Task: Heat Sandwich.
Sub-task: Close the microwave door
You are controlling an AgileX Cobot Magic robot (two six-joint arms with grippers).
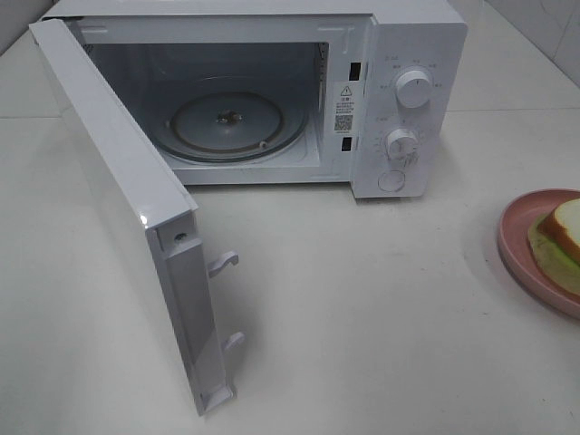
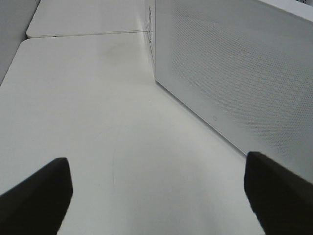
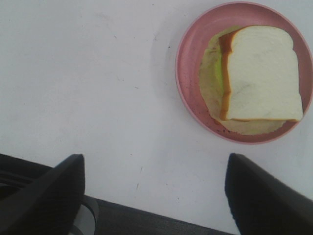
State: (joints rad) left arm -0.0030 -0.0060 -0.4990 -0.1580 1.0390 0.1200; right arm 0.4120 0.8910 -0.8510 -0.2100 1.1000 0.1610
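- The sandwich (image 3: 261,73) is white bread with a thin brown crust down one side.
- Something light green and leafy (image 3: 211,73) pokes out from under the bread.
- It is smaller than the pink plate (image 3: 191,58) and lies flat on it.
- In the high view the sandwich (image 1: 564,237) and the plate (image 1: 517,249) sit at the far right edge of the picture, partly cut off.
- The right gripper (image 3: 154,196) hangs above the table with its two dark fingers (image 3: 51,196) spread wide and nothing between them.
- The sandwich is not between those fingers. It lies off to one side of them, well apart, and they do not touch it or the plate.
- The left gripper (image 2: 156,196) is spread wide too, and holds nothing.
- Its fingers (image 2: 36,196) hang over bare table beside the dotted white side of the microwave (image 2: 234,73).
- The sandwich does not show in that view.
- Neither gripper shows in the high view.
- The table (image 1: 362,317) is plain white and smooth.
- The white microwave (image 1: 412,54) stands at the far side of the table, left of the plate.
- Its door (image 1: 127,227) is swung wide open toward the near left.
- A round glass tray (image 1: 231,122) lies inside it, with no food on it.
- Two round knobs (image 1: 412,91) are on its right front.
- Pale wall tiles (image 1: 544,27) show at the far right.
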